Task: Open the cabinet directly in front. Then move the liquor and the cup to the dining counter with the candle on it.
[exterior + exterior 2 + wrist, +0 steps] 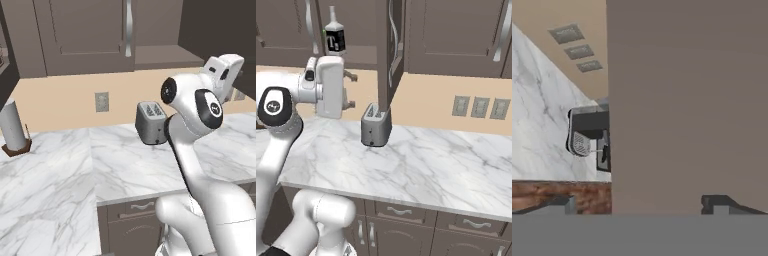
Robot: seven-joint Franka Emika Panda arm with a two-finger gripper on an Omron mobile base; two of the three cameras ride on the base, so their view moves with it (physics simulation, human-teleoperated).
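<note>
Cabinet (pixel 391 55) doors hang above the marble worktop (pixel 421 160), and one door stands swung out toward the robot, seen edge-on in the right base view with its curved silver handle facing right. Inside the opened cabinet, on the lower shelf, the liquor (pixel 334 37) stands upright, a white bottle with a white T on its black label; a thin sliver of green shows just at its left side, too small to identify. The gripper (pixel 348 90) is level with the cabinet's bottom edge, just left of the open door and below the liquor, holding nothing; its jaws stand wide apart, and in the hand view the two fingertips (pixel 562 204) rise far apart at the bottom, with the flat door panel close in front. A grey toaster (pixel 376 126) sits on the worktop directly under the open door. Three wall outlets (pixel 479 107) line the beige backsplash to the right. At the far left a paper towel roll (pixel 12 126) stands on a wooden base.
</note>
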